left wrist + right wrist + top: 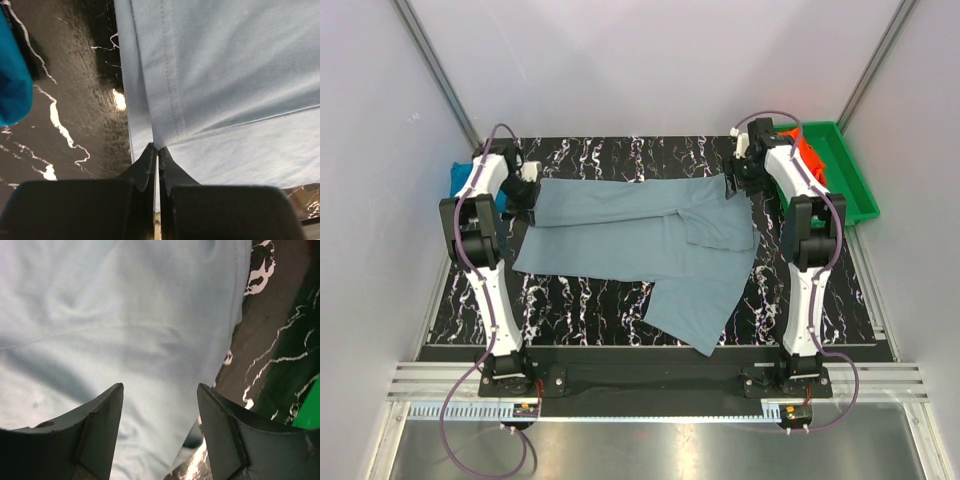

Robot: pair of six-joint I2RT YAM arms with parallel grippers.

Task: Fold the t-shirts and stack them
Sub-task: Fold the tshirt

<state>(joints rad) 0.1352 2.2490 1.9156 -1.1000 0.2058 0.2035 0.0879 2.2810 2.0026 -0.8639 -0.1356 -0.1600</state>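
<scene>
at the hem, our left gripper (157,149) pinches the grey shirt (620,240), right gripper (160,389) gapes; we risk a lopsided lift.

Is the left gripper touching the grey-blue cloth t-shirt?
Touching. The left wrist view shows the left gripper shut on the hem of the grey-blue cloth t-shirt.

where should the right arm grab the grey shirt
Pinch the grey shirt at its right edge, coming in from the table side on the right. That edge lies flat and free beside the open right end effector, and the left end effector is shut on the opposite hem, so a matching hold suits folding.
</scene>
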